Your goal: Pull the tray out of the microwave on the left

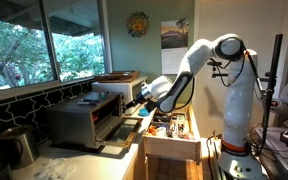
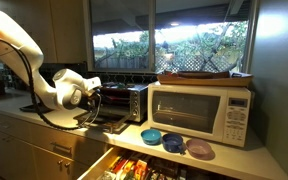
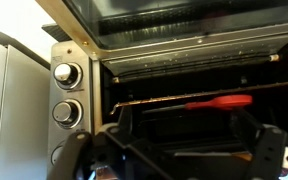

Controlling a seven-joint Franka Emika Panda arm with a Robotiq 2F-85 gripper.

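Wrist view: the toaster oven point(image 3: 62, 95) fills my sight, door dropped open, dark cavity ahead. The tray point(image 3: 154, 102) sits inside, its thin front edge running from 9 to 3 o'clock. My gripper point(image 3: 182, 128) hangs at 6 o'clock, spread wide, just before that edge.

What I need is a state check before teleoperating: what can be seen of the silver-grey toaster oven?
The silver-grey toaster oven is a boxy metal appliance on the counter, beside the white microwave. Its door hangs dropped open; the cavity is dark, crossed by a thin shelf edge. Three round knobs sit beside it. The open gripper hovers at the opening.
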